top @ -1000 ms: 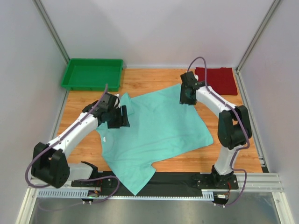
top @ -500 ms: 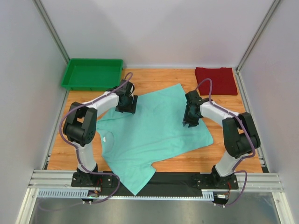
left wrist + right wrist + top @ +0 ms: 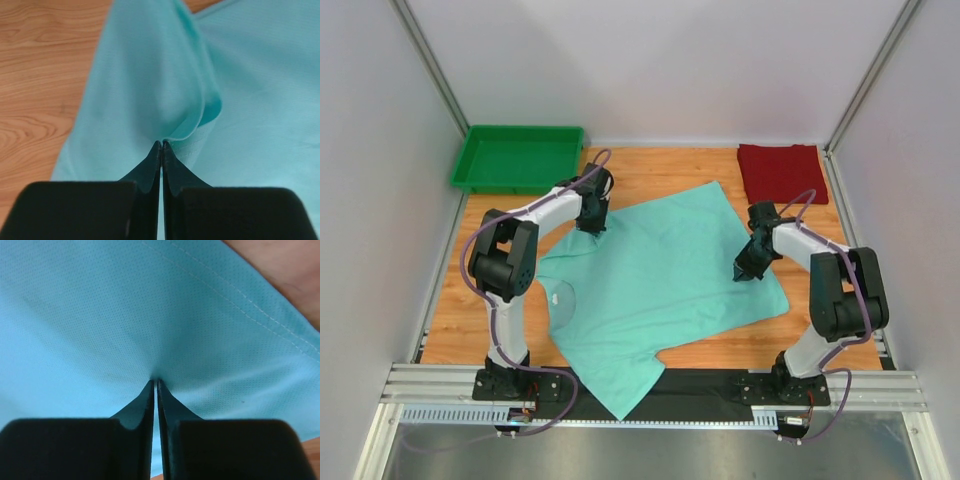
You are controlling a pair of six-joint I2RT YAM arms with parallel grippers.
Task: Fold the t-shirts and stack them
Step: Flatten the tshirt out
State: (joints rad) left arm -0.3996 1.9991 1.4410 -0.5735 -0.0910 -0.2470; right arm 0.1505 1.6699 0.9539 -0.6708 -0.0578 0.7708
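The mint t-shirt point(image 3: 650, 285) lies spread flat on the wooden table point(image 3: 650, 170), neck label toward the left. My left gripper point(image 3: 592, 220) sits at its back-left sleeve, and in the left wrist view the gripper point(image 3: 161, 143) is shut on a raised fold of the mint cloth point(image 3: 150, 75). My right gripper point(image 3: 743, 272) is on the shirt's right edge. Seen from the right wrist, it point(image 3: 155, 380) is shut on puckered mint fabric point(image 3: 125, 315) near a stitched hem. The dark red t-shirt point(image 3: 781, 172) lies folded at the back right.
A bright green plastic tray point(image 3: 517, 158) stands at the back left corner. Bare wood point(image 3: 40, 75) shows left of the sleeve and beyond the hem point(image 3: 295, 270). Grey walls enclose the table on three sides. A black mat point(image 3: 700, 380) lies along the near edge under the shirt's lower corner.
The left gripper swung from the shirt's left side to the back-left sleeve and shut on it. The right gripper came nearer along the right edge and shut on cloth. The shirt shifted slightly.
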